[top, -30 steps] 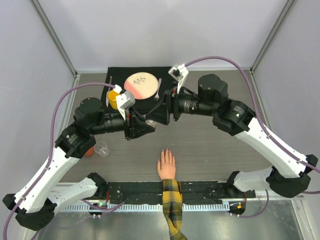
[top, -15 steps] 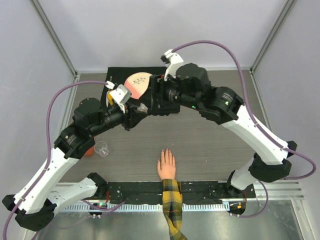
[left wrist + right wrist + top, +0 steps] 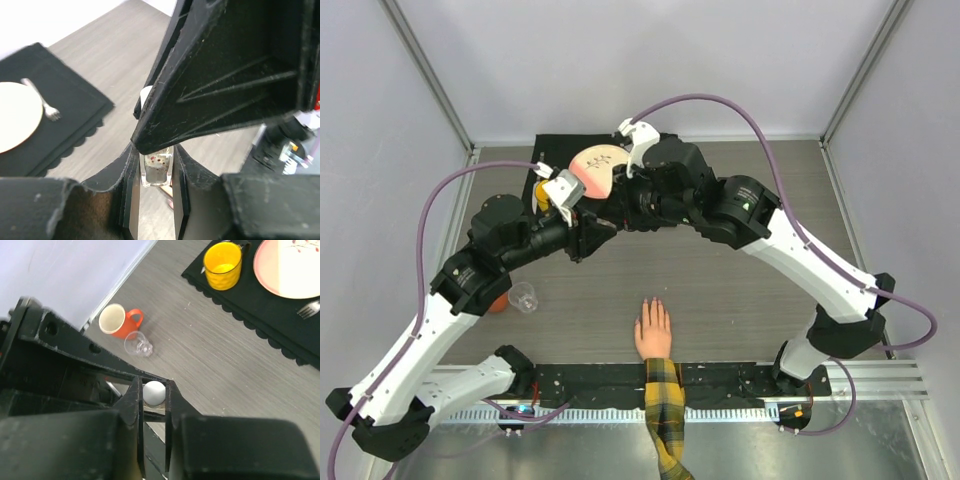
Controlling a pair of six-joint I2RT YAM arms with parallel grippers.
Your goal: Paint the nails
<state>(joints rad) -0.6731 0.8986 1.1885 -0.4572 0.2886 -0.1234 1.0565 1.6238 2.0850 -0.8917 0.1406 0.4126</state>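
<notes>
**Now both end effectors grip one small bottle, well away from the nails**

Up over the middle of the tabletop, the two arms meet tip to tip. The left end effector has its fingers drawn in tight on a small clear bottle. The bottle stands upright between the pads, with reddish specks showing through its glass. The right end effector comes in from the opposite side, and its fingers are closed on the bottle's white cap, one pad pressed to each side.

The nails are well apart from this meeting point. They tip the fingers of a hand that lies flat, palm down, near the front edge of the tabletop and between the two arm bases. The fingers point toward the far side, and a yellow-and-black plaid sleeve trails off behind the hand. Neither end effector touches the hand.

Off to the left, an orange mug and a clear glass sit just beside each other.
</notes>
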